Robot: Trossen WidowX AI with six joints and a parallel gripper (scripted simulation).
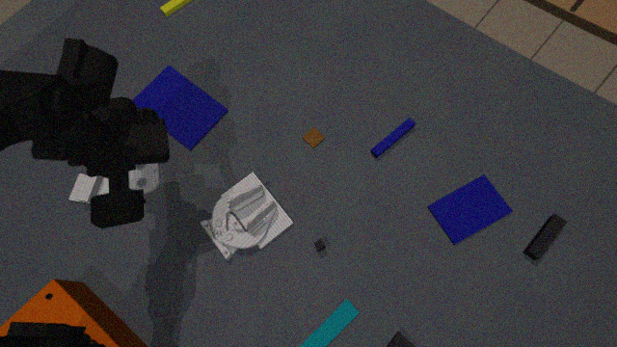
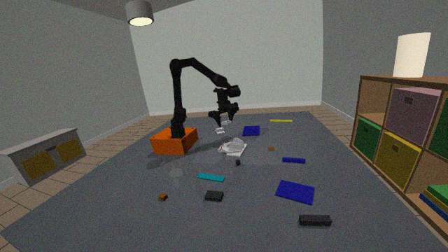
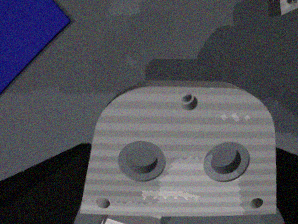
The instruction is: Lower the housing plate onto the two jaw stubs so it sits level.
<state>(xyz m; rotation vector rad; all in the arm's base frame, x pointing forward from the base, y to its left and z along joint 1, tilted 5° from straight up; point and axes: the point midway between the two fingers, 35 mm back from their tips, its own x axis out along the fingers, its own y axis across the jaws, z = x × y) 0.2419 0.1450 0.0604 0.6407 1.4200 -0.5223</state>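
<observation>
My gripper (image 1: 132, 175) (image 2: 225, 122) (image 3: 177, 155) is shut on the white housing plate (image 1: 150, 177) (image 2: 227, 122) (image 3: 185, 125). It holds the plate in the air, to the left of the white assembly (image 1: 246, 217) (image 2: 232, 147) in the top view. In the wrist view the plate shows two large round holes and three small ones. The assembly lies on the table with its two jaws (image 1: 255, 207) side by side. The pins and stubs are too small to tell apart. A white corner at the wrist view's top right may be part of the assembly.
A white block (image 1: 83, 188) (image 2: 220, 131) stands below the gripper. A blue sheet (image 1: 185, 108) (image 2: 251, 130) (image 3: 27, 37) lies behind it. The orange robot base (image 1: 58, 308) (image 2: 169, 143) is near. A small dark block (image 1: 320, 245) (image 2: 238, 162) and an orange piece (image 1: 313, 138) (image 2: 271, 148) lie near the assembly.
</observation>
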